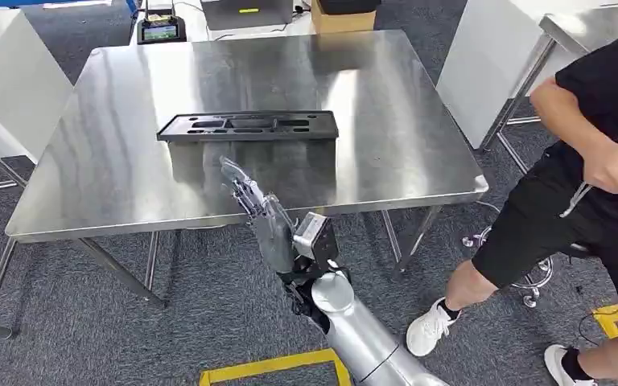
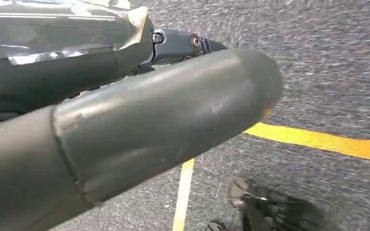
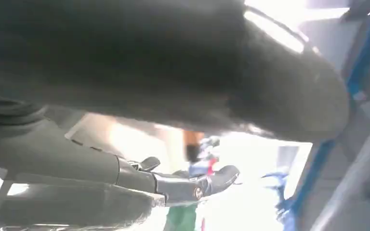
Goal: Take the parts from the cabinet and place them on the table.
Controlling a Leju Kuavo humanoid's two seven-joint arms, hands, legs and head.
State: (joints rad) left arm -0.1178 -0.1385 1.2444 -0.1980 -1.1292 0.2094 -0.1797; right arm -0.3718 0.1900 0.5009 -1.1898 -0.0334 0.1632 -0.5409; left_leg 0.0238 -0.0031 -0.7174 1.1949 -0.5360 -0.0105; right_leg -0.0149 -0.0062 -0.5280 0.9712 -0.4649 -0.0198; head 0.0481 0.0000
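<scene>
On the steel table in front of us we count one black plastic part, lying flat near the middle, apart from our hands. Our right hand reaches over the near edge with fingers stretched out and nothing in them. Our left hand hangs above grey carpet crossed by two yellow tape lines; whether it holds anything, we cannot tell. One person stands to the right, cut off by the frame.
</scene>
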